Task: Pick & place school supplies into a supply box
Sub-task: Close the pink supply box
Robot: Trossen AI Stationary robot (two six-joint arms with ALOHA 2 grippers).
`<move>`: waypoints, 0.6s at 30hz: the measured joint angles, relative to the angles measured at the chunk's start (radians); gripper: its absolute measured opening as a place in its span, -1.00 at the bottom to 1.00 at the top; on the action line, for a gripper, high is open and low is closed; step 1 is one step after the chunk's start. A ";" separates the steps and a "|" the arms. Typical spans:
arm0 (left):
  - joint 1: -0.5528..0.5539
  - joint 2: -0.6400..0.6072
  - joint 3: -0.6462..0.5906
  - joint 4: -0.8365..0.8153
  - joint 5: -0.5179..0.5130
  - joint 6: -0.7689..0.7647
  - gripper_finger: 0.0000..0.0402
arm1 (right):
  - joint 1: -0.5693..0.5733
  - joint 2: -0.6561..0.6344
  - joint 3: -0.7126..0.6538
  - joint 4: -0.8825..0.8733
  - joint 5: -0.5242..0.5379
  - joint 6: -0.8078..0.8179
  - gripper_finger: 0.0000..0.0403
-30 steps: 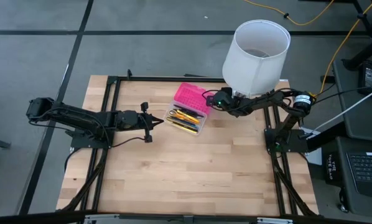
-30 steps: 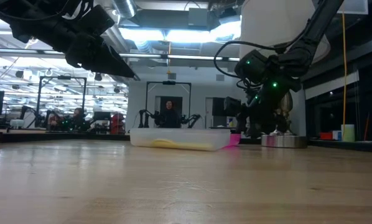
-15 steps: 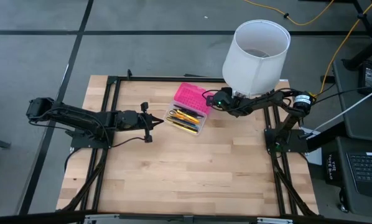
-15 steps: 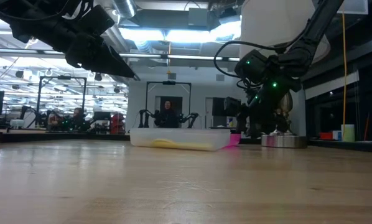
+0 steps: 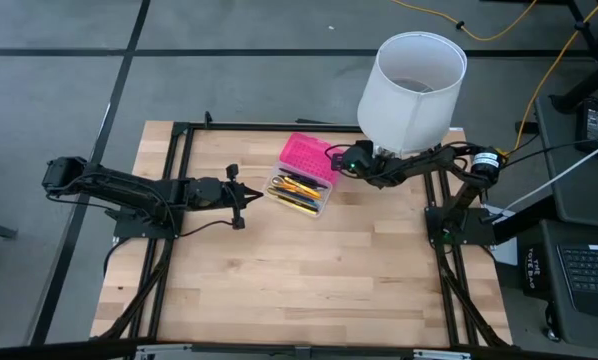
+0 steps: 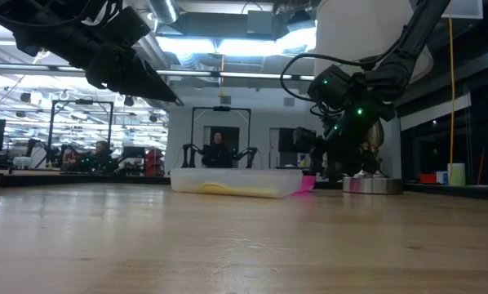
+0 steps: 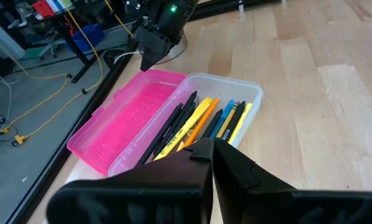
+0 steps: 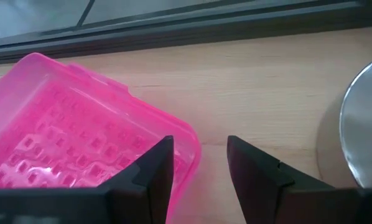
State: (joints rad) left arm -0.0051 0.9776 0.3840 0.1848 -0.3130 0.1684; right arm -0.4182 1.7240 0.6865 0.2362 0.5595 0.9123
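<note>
We see the open pencil case (image 5: 305,176), bumpy pink lid and clear tray, pencils (image 7: 195,127) lying lengthwise; right claw (image 8: 197,163) spread at its corner, left claw (image 5: 256,195) pressed together.

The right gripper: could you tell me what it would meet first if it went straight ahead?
Most likely the pink half of the supply box: the right gripper, jaws open, points at its corner edge.

Two dark jointed arms, black cables, green indicator light (image 5: 350,157)
</note>
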 joint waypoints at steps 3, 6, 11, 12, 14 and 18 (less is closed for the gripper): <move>0.000 0.000 0.000 0.000 0.000 -0.001 -0.97 | 0.005 0.018 -0.001 0.003 0.033 0.000 -0.24; 0.000 0.000 0.000 0.000 0.000 -0.001 -0.99 | 0.005 0.047 0.000 0.032 0.026 0.002 -0.24; 0.000 0.000 0.000 0.000 0.000 -0.001 -0.99 | 0.005 0.069 -0.001 0.090 0.017 -0.009 -0.24; 0.000 0.000 0.000 0.000 0.000 -0.001 -0.98 | 0.005 0.070 0.000 0.091 0.017 -0.016 -0.24; 0.000 0.000 0.000 0.000 0.000 -0.001 -0.97 | 0.005 0.070 -0.001 0.091 0.016 -0.026 -0.24; 0.000 0.000 0.000 0.000 0.000 -0.001 -0.98 | 0.005 0.070 0.000 0.096 0.016 -0.029 -0.24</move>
State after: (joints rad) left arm -0.0048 0.9775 0.3840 0.1844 -0.3130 0.1677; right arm -0.4137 1.7935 0.6861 0.3325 0.5751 0.8832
